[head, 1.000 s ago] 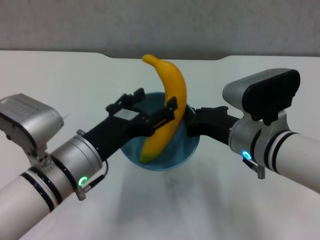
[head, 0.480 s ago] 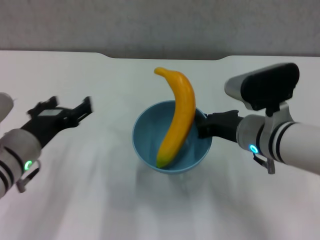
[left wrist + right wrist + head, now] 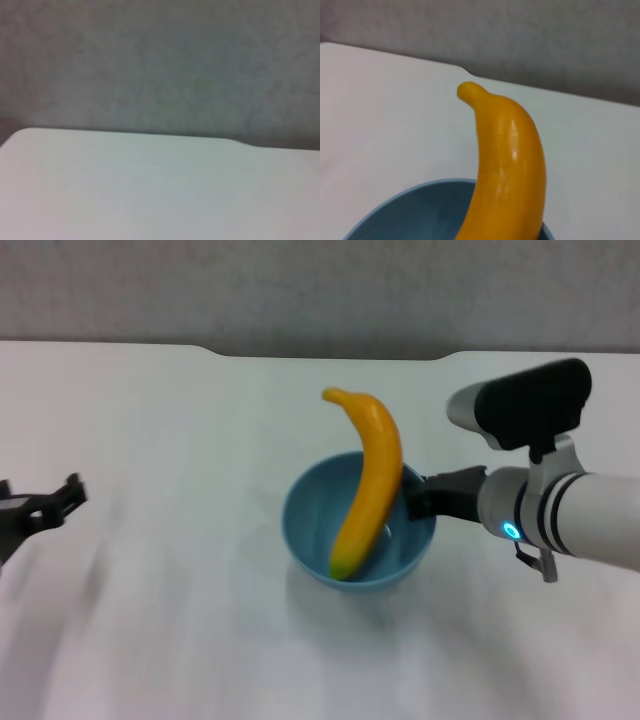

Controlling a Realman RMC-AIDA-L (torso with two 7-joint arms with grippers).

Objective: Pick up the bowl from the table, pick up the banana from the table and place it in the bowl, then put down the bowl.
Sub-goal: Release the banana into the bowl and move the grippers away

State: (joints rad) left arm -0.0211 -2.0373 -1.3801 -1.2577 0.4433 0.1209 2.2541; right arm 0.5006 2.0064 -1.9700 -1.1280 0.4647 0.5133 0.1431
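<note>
Banana (image 3: pixel 367 485) stands propped in the bowl (image 3: pixel 316 518) mid-frame, my right hand (image 3: pixel 418 498) clamped on its rim, left hand (image 3: pixel 45 503) open at left edge; next, lower bowl onto the bench (image 3: pixel 180 420).
</note>
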